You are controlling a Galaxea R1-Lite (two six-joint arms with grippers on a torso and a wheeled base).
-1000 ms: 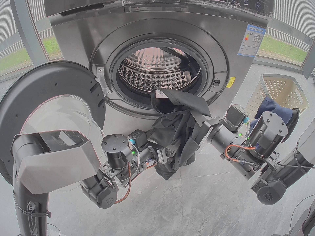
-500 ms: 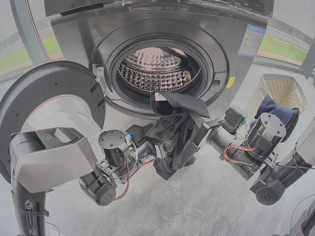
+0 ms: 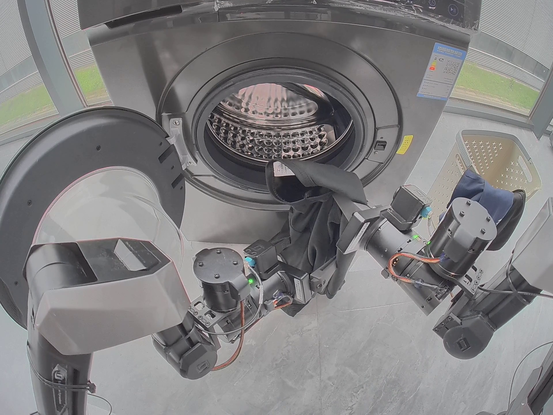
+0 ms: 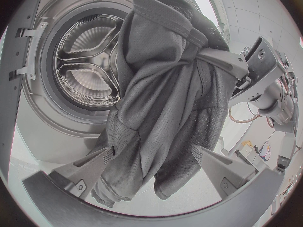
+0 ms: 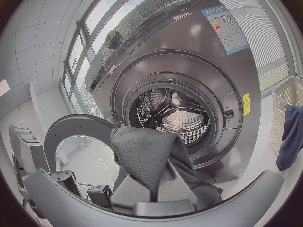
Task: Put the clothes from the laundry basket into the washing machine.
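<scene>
Black garment [image 3: 308, 220] clamped in right hand [image 3: 345, 214], washing machine [image 3: 138, 70] opening just beyond; left hand [image 3: 322, 272] below, fingers [image 4: 219, 169] wide apart, gripping nothing.

Three garments [image 3: 317, 180] [image 3: 484, 188], one basket [image 3: 501, 136], one washing machine [image 3: 144, 70]

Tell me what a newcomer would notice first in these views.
A black garment dangles from the shut right hand, right in front of the washing machine's open drum. The left hand sits open below, straddling the hanging cloth. To the right, a blue garment drapes over the laundry basket.
</scene>
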